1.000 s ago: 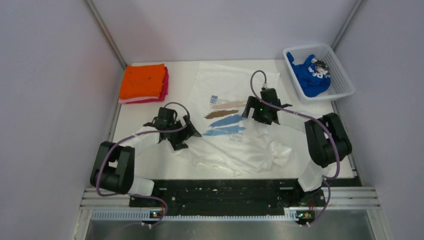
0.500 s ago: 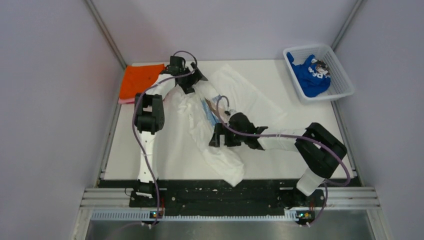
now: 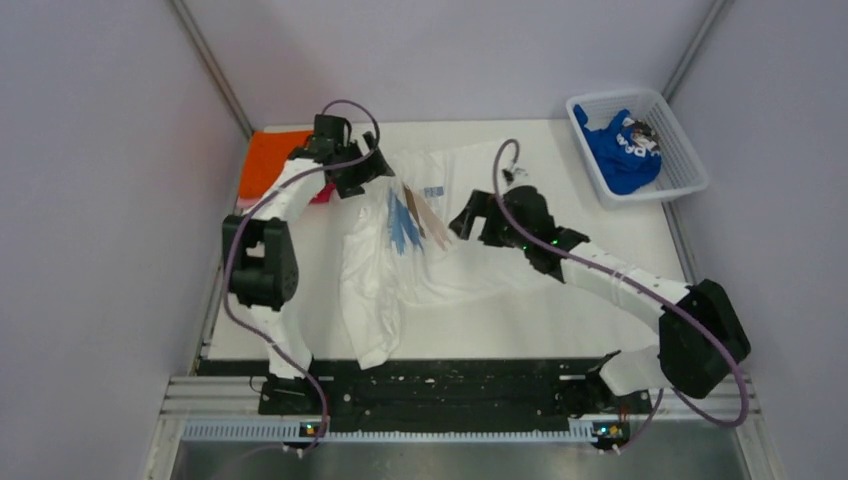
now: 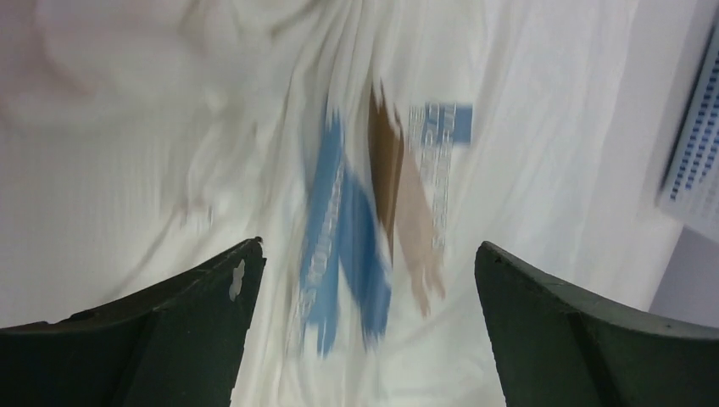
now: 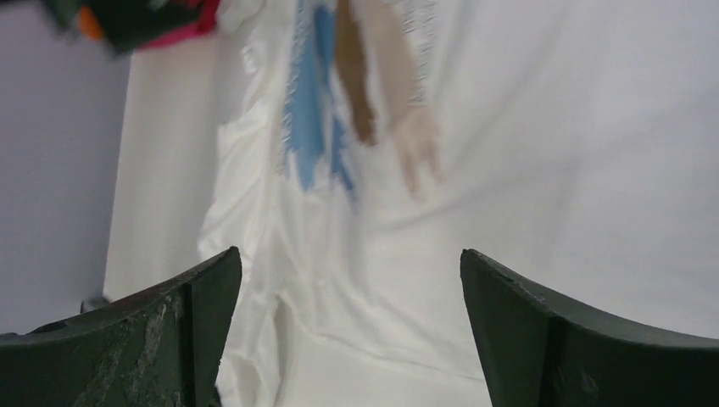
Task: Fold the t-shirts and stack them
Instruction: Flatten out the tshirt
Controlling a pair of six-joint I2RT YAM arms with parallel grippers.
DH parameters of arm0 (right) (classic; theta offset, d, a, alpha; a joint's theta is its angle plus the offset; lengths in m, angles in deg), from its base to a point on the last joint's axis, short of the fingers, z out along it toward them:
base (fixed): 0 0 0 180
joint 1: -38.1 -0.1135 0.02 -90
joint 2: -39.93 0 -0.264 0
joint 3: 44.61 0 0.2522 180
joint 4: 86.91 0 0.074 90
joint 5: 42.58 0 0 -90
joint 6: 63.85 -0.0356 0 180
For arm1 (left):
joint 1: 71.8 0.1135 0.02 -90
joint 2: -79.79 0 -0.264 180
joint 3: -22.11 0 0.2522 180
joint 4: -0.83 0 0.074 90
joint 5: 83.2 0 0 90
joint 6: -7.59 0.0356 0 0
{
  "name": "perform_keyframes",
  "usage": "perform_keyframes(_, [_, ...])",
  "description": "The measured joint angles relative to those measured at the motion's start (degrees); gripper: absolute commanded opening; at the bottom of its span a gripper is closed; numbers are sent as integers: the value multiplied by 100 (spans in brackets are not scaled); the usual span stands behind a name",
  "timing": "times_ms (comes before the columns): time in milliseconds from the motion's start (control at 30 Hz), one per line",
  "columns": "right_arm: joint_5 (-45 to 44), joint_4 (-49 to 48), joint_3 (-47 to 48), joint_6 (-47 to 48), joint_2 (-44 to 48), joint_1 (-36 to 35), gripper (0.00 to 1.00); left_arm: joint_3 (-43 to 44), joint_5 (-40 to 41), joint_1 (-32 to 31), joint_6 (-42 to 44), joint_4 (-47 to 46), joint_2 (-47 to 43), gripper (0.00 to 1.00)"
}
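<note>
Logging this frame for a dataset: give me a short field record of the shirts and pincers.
white printed t-shirt: unfolded, rumpled, mid-table
orange t-shirt: folded, far left corner
blue t-shirt: bunched in mesh basket, far right
left pincer: open, empty, over the white shirt
right pincer: open, empty, over the white shirt

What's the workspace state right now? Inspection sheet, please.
Surface: white table, bare at right and near left.
Job's things: white t-shirt crumpled mid-table, print up; orange t-shirt at far left, partly hidden by the left arm; pink t-shirt showing at its edge; blue t-shirt bunched in the basket.
Clutter: nothing seen.
Hands: left hand open above the white cloth; right hand open above it too; neither holds anything.
Cables: purple cables looped along both arms.
Surroundings: grey walls; metal rail at near edge.
</note>
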Motion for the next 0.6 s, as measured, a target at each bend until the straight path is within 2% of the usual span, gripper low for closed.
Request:
perform_keyframes(133, [-658, 595, -743, -120, 1051, 1128, 99, -2461, 522, -249, 2, 79, -2736, 98])
perform_keyframes(267, [-1141, 1622, -1303, -166, 1530, 1711, 96, -4293, 979, -1029, -295, 452, -4964, 89])
perform_keyframes(433, [-1552, 2385, -1451, -162, 1694, 1899, 94, -6120, 1115, -1620, -1012, 1482, -6376, 76])
perform_keyframes(600, [-1749, 2618, -1451, -166, 1700, 1899, 92, -7034, 953, -2090, -1613, 2245, -7237, 71])
